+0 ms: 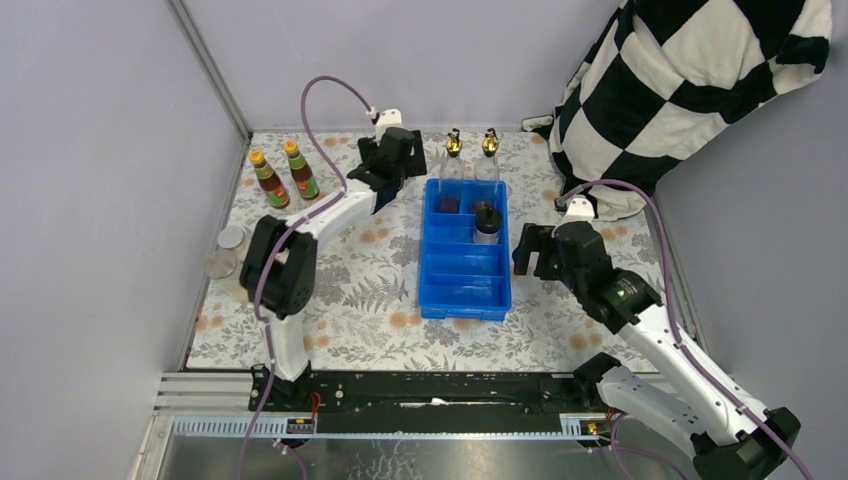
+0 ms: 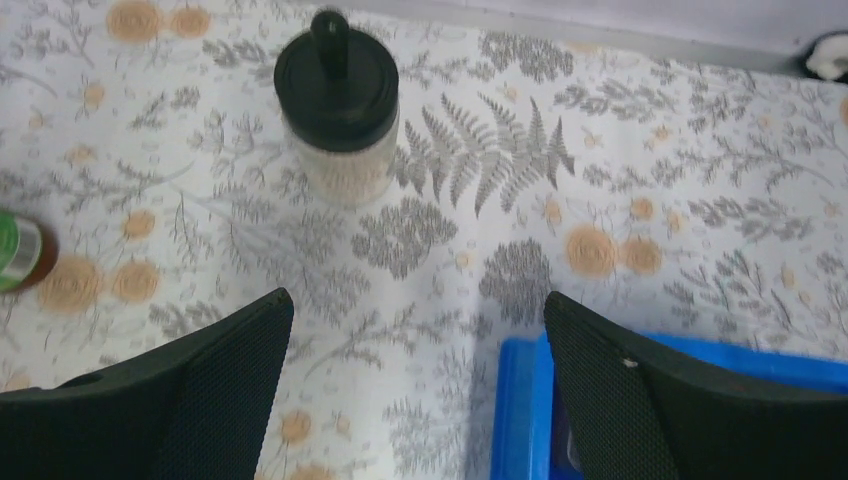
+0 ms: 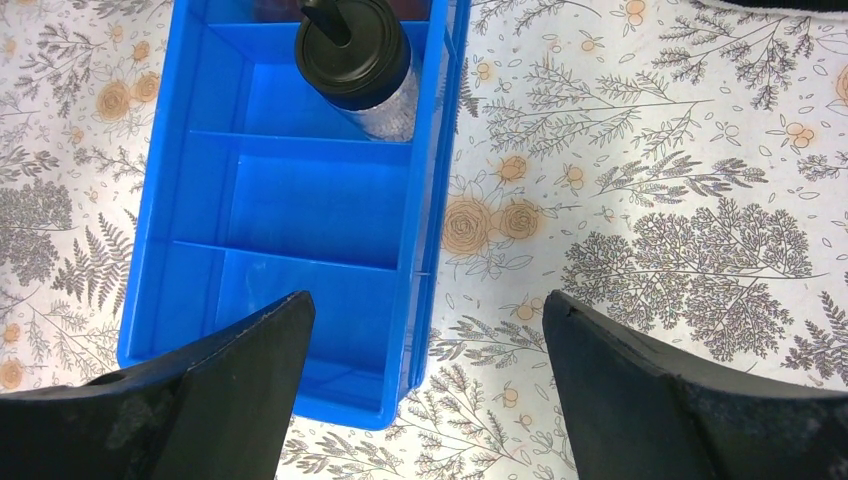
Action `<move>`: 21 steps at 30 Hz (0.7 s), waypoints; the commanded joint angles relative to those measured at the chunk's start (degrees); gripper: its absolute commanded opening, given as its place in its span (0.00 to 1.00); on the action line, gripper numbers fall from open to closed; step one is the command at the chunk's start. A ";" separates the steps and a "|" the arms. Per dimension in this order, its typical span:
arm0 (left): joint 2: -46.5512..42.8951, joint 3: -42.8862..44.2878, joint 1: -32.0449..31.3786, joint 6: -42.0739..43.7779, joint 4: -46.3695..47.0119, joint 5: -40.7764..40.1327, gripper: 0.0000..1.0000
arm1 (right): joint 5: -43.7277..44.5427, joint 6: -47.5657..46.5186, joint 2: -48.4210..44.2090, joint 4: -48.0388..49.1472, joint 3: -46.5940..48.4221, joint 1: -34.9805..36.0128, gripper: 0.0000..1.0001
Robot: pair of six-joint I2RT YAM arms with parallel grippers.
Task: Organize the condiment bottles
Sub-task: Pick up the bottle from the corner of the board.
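Note:
A blue divided tray [image 1: 465, 290] lies mid-table. One squat black-capped bottle [image 1: 487, 222] [image 3: 352, 55] stands in a compartment toward its far end. Two gold-spouted clear bottles [image 1: 453, 146] [image 1: 489, 144] stand at the tray's far end; whether inside it or behind it, I cannot tell. Two orange-capped sauce bottles [image 1: 266, 178] [image 1: 299, 168] stand at the back left. Two silver-lidded jars [image 1: 231, 237] [image 1: 222, 264] sit by the left edge. My left gripper [image 1: 398, 150] [image 2: 417, 300] is open and empty, short of a second black-capped bottle [image 2: 337, 110] on the cloth. My right gripper [image 1: 535, 250] [image 3: 425, 320] hangs open beside the tray's right rim [image 3: 430, 230].
A black-and-white checked cloth [image 1: 690, 80] hangs at the back right, close to the right arm. Grey walls close in the back and left. The tray's near compartments [image 3: 300, 210] hold nothing. The tray's corner [image 2: 520, 400] lies just under my left gripper's right finger.

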 commanded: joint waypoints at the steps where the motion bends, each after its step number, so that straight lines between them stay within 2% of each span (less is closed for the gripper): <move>1: 5.70 6.16 3.13 4.50 6.27 -1.59 0.99 | -0.98 -1.10 0.79 -0.73 2.21 0.20 0.92; 7: 13.70 14.39 8.21 4.82 6.90 0.68 0.99 | -1.38 -1.02 1.75 0.08 1.58 0.26 0.92; 12: 19.84 20.67 9.80 7.43 6.55 1.91 0.99 | -1.39 -1.01 3.33 0.64 1.60 0.25 0.92; 21: 23.60 23.48 11.01 9.44 7.99 5.94 0.98 | -1.10 -0.75 5.16 1.29 1.75 0.28 0.92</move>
